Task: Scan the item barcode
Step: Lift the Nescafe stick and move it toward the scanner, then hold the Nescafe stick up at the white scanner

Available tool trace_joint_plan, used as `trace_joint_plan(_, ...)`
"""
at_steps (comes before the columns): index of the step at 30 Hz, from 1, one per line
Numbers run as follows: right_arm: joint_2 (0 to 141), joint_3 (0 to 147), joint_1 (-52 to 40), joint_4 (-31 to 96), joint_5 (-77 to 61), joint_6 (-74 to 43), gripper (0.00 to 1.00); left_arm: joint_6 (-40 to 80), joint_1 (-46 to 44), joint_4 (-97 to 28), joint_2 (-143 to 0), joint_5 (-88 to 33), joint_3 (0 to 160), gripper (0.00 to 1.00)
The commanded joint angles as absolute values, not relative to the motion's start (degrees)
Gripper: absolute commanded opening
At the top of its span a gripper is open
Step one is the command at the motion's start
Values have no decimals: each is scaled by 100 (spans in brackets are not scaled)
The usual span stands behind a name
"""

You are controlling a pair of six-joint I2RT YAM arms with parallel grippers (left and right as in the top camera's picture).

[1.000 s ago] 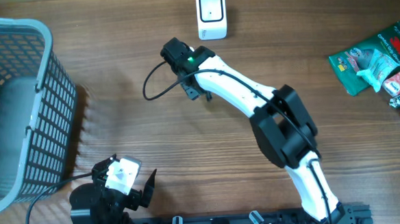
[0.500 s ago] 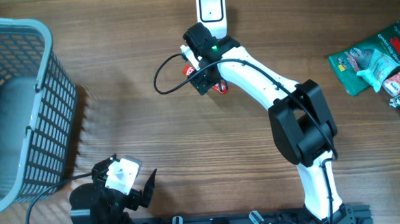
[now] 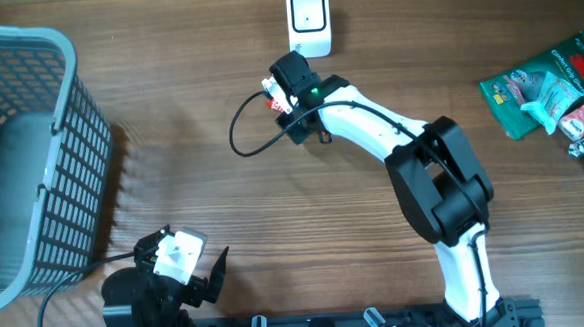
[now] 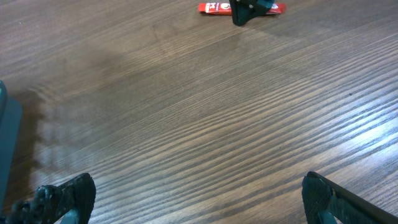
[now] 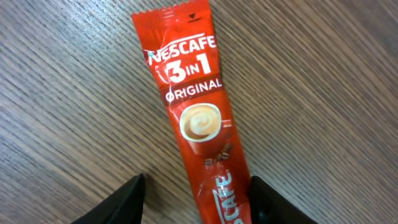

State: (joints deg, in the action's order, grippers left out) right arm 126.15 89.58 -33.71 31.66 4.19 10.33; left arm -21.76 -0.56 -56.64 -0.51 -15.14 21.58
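The sachet lies flat on the desk near the scanner, and the right end effector stands open astride its lower end, so gripping, lifting and scanning are all left to do. The right wrist view shows its printed face with no barcode, which the arm mostly hides in the overhead view. The left end effector is wide open and empty.

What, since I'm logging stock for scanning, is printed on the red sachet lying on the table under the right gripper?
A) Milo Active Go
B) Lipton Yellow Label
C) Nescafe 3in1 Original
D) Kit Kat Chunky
C: in the right wrist view the red sachet plainly reads "Nescafe 3in1 Original" above a picture of a coffee cup.
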Motion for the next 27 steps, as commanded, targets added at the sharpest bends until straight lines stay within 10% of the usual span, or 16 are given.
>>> trace_joint_plan(1, 12807, 8429, -3378, 2888, 1024, 1033, 24, -2206, -21, -5664, -38, -1603, 2130, 100)
trace_joint_plan(9, 12672, 8322, -3378, 3098, 744, 473, 5, -2206, -21, -5664, -38, -1605, 2130, 100)
trace_joint_plan(18, 11229, 9428, -2663, 5518, -6283, 3, 5, -2206, -21, -5664, -38, -1603, 2130, 100)
trace_joint_plan(27, 11216, 9413, -2285, 5367, -9041, -2016, 4, -2206, -21, -5664, -38, -1605, 2130, 100)
